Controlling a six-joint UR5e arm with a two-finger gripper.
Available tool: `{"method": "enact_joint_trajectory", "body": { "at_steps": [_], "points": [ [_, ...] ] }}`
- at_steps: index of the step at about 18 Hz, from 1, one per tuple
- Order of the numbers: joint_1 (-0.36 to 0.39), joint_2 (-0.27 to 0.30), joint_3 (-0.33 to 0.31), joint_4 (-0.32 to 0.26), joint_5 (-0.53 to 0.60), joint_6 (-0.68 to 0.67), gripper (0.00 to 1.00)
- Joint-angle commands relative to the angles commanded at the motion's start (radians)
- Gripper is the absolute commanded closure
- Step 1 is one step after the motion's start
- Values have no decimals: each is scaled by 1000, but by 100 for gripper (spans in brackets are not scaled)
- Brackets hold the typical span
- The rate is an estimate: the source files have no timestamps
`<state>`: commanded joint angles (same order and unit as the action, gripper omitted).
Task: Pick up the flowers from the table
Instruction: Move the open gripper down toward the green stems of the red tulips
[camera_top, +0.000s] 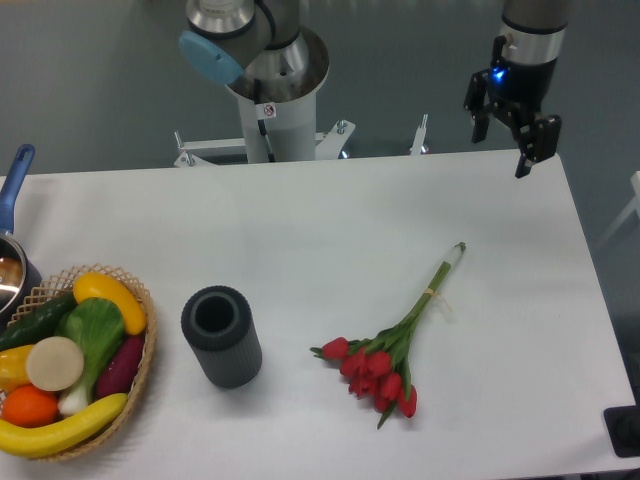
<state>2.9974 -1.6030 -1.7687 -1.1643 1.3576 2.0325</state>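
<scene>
The flowers (395, 345), a bunch of red tulips with long green stems tied together, lie flat on the white table (330, 220), right of centre. Their heads point toward the front edge and the stem ends toward the back right. My gripper (501, 153) hangs at the table's back right corner, well above and behind the stem ends. It is open, its two dark fingers spread apart with nothing between them.
A dark upright cylinder (221, 336) stands left of the flowers. A wicker basket (140, 345) of fruit and vegetables sits at the front left. A pot with a blue handle (14, 195) is at the left edge. The arm's base (275, 100) rises behind the table.
</scene>
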Motion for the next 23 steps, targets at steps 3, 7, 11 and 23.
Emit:
{"method": "enact_joint_trajectory", "body": {
  "at_steps": [3, 7, 11, 23],
  "points": [
    [-8, 0, 0, 3, 0, -3, 0],
    [-14, -2, -11, 0, -21, -95, 0],
    [-52, -11, -28, 9, -49, -320, 0],
    [-219, -178, -58, 150, -37, -681, 0]
  ]
}}
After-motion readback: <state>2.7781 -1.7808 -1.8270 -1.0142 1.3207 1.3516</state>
